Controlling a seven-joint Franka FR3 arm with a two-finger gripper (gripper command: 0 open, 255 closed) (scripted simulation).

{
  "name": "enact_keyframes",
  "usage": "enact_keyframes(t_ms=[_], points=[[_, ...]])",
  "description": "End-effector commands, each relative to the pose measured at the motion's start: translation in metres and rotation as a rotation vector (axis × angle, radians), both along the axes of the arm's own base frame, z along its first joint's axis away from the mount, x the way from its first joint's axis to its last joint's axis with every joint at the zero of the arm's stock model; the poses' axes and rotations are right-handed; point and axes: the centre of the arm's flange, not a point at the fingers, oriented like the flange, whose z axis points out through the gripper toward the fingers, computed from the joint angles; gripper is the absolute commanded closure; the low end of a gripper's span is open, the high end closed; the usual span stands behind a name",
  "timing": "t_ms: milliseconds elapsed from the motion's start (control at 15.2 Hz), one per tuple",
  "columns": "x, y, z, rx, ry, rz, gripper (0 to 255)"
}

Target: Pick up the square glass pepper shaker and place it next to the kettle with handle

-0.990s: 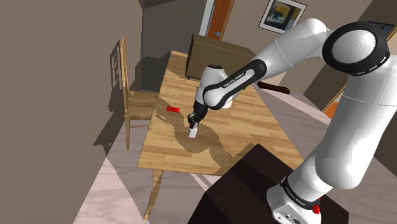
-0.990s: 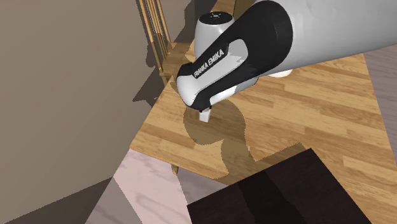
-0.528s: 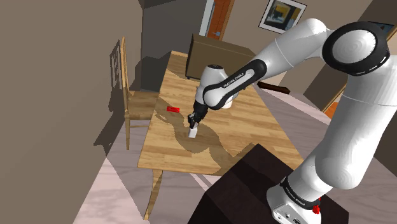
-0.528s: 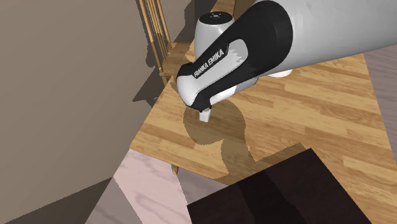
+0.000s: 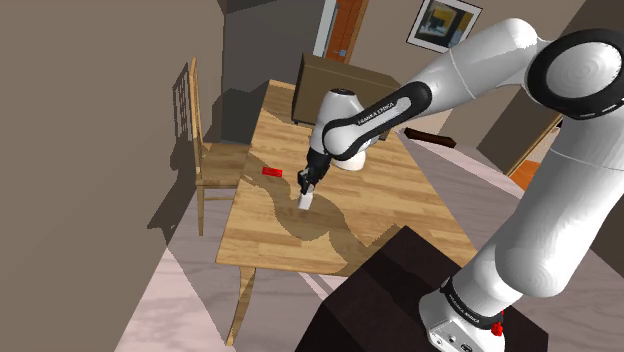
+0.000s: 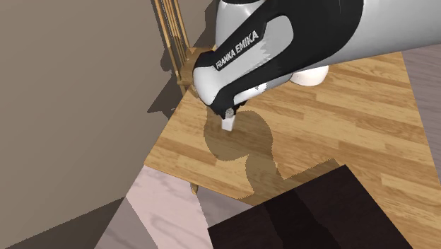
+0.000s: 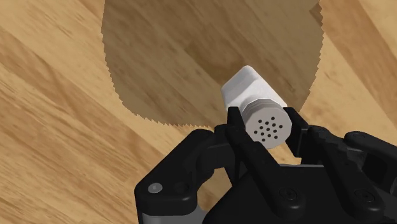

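1. The gripper is clenched on the white pepper shaker, its fingers clasping it just below the perforated cap.
2. The shaker is tilted over the arm's shadow near the tabletop's middle. I cannot tell whether its base touches the wood.
3. A small red block lies nearer the edge beside the wooden chair.

Wooden table, small red block on it, wooden chair beside it — framed picture beyond.

You have a wood-grain table, a smooth matt white shaker, and a smooth black gripper with a faint sheen.
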Motion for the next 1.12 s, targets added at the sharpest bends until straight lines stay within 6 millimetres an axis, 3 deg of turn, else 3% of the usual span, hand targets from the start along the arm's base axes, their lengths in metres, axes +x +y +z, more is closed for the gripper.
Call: enact_keyframes(t_ms=[0,1056], points=[[-0.001,0.001,0.011,0.0,0.0,0.0,255],[-0.001,0.001,0.096,0.0,0.0,0.0,255]])
